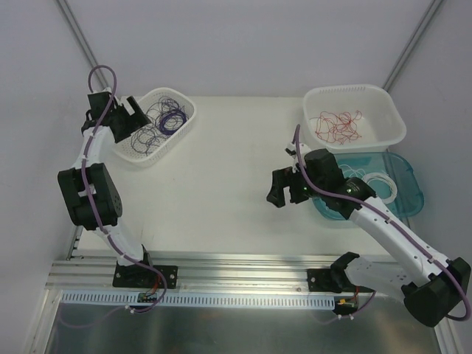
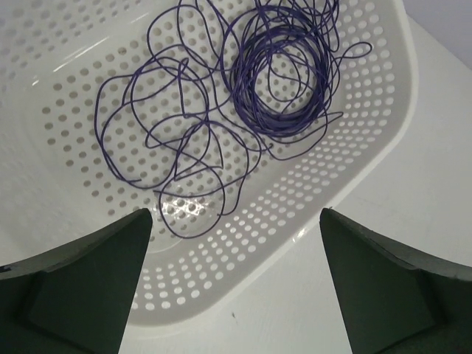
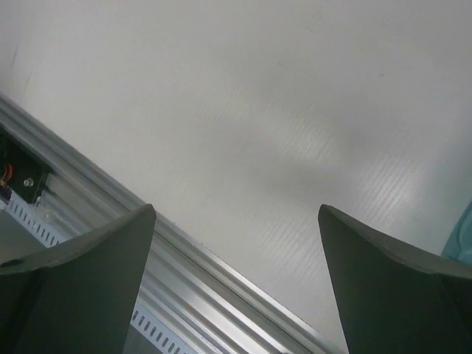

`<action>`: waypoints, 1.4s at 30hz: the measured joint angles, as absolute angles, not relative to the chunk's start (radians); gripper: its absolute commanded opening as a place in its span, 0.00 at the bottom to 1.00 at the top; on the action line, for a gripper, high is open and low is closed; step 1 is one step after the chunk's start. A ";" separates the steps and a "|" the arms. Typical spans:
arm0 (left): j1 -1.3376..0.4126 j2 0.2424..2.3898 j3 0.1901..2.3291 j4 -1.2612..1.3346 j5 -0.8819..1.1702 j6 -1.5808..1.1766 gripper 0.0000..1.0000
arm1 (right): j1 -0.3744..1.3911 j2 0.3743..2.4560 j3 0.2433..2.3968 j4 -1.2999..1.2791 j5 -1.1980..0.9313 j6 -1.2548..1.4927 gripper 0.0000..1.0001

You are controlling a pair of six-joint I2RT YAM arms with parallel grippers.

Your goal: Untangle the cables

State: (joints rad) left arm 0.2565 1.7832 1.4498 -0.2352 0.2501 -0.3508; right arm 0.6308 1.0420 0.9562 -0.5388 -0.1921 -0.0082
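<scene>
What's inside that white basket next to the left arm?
Purple cables: loose curly loops and one tighter coil, lying on the holed floor of the basket. From above, the open left pincer covers the basket's left end, so that part cannot be seen there.

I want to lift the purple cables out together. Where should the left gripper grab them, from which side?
Probably the dense coil of the purple cables: many strands bunch there, unlike the thin flat loops. Come straight down; the basket's walls block the sides, and the open left gripper hangs above.
</scene>
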 measured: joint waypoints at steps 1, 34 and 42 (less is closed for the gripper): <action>0.256 1.765 1.431 -0.240 0.250 -0.351 0.99 | 0.631 1.034 0.949 -0.546 -0.162 0.010 0.97; 0.183 0.059 0.995 -0.936 0.092 -0.401 0.99 | 0.625 0.167 1.221 -1.237 0.581 0.068 0.97; 0.183 0.017 1.263 -1.190 0.020 -0.316 0.99 | 0.625 0.030 1.301 -1.306 0.574 -0.002 0.97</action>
